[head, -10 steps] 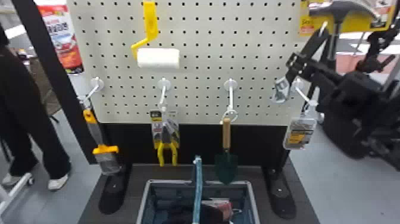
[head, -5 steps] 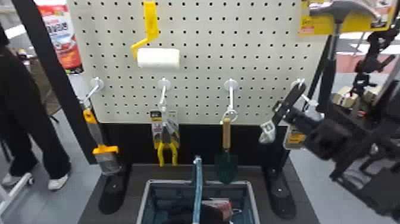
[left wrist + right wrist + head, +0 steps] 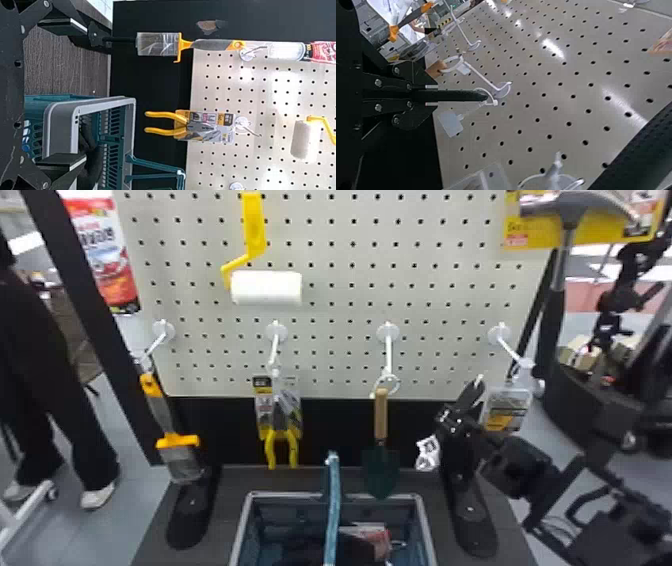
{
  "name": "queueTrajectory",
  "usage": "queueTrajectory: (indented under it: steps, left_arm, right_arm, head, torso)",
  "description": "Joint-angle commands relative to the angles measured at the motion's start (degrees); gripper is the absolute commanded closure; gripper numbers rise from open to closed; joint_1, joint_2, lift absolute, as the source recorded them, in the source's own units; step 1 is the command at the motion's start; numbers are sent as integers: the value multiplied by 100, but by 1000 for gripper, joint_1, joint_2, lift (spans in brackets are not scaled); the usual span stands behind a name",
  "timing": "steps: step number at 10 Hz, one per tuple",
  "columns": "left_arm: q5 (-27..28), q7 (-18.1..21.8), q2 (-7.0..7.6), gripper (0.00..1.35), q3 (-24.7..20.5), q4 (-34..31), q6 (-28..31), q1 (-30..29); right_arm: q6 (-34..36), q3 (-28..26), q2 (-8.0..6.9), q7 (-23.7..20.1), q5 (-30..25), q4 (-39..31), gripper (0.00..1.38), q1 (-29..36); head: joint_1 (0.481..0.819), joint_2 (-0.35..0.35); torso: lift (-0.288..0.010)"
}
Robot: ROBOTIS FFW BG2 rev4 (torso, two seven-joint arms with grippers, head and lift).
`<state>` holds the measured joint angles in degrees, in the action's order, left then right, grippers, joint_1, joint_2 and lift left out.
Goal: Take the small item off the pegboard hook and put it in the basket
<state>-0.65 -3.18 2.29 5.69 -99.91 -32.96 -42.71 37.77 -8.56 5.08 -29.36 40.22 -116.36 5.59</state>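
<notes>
- Head view: the small item (image 3: pixel 427 452) hangs from the right gripper (image 3: pixel 478 382), right of centre, apart from the hook (image 3: pixel 510 352); removal looks done.
- Still to do: bring it to the basket (image 3: pixel 295 495), bottom centre, and release.
- Right fingers (image 3: pixel 455 95): pressed together, gripping its loop (image 3: pixel 495 102).
- Left gripper (image 3: pixel 85 95): fingers wide apart, empty.

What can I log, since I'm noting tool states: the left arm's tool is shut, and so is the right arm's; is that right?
Not quite: the left tool is open, its fingers well apart in the left wrist view. The right tool is indeed shut.
</notes>
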Motion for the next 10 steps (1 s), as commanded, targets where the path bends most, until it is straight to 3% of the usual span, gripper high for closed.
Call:
queueTrajectory:
  steps: [1,6,10]
  left_arm:
    - [3,-7,0,176,11,13,9,11]
    - [-23,1,0,176,28,27,18,23]
    - [-32,1,0,176,28,41,18,23]
  right_arm:
    - [-130,56,-42,1,12,167,1150,145]
    - [-288,337,-60,1,135,589,1148,416]
    - [-262,786,81,1,346,927,1148,416]
  head:
    - [549,0]
    - [549,0]
    - [549,0]
  torso:
    - [-100]
    - [-100]
    - [-100]
